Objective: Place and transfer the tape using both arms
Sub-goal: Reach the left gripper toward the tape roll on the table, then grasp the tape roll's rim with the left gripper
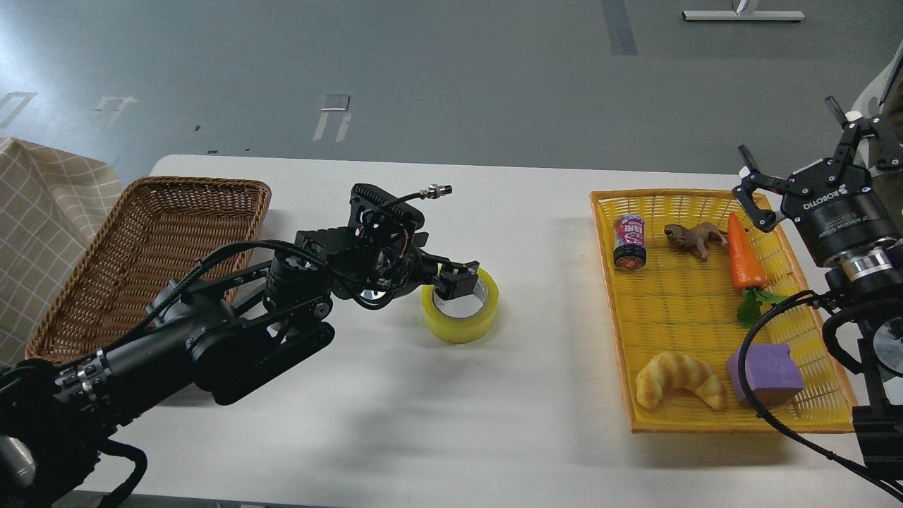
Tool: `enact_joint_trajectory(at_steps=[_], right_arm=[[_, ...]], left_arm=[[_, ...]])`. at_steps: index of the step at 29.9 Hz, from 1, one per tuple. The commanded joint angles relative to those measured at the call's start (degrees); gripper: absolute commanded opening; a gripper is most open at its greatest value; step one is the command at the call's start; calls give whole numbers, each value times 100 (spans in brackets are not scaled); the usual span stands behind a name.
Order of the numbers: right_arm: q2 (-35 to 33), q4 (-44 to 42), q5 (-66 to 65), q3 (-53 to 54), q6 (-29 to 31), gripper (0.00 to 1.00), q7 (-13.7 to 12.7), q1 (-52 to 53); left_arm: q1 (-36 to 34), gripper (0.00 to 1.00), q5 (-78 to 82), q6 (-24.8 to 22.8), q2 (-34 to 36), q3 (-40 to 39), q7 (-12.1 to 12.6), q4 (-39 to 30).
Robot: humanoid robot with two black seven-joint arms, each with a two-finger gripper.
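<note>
our left gripper point(458, 276) is at the tape point(461, 304), which is near the middle of the white table point(536, 233), well apart from both containers. one of the fingers point(457, 281) reaches over the roll's near rim and into the core, though we cannot tell whether the fingers have closed on the roll's wall, how firm any hold is or whether the roll is off the table at all. our right gripper point(804, 169) hangs over the far right edge of the yellow tray point(712, 423), its fingers spread apart and holding nothing. we judge the task to be around its middle: the tape is out between the arms, and our left side is at it. what seems left is getting it to the brown wicker basket point(152, 240) on the left, which shows nothing inside it. the tray holds a can point(630, 242), a toy animal point(695, 238), a carrot point(744, 255), a croissant point(679, 379) and a purple block point(765, 372), none of which concern us.
</note>
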Motion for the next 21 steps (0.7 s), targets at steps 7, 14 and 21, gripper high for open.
enact_joint_trajectory(at_steps=[7, 14, 21], right_arm=[[0, 0, 0, -1, 0, 100, 0, -19], [9, 0, 0, -1, 0, 100, 0, -54], [18, 0, 0, -1, 0, 100, 0, -71]], left_arm=[[-2, 98, -9, 0, -191, 143, 6, 483], [-2, 98, -9, 0, -209, 143, 6, 737], [34, 91, -9, 0, -209, 336, -2, 878]])
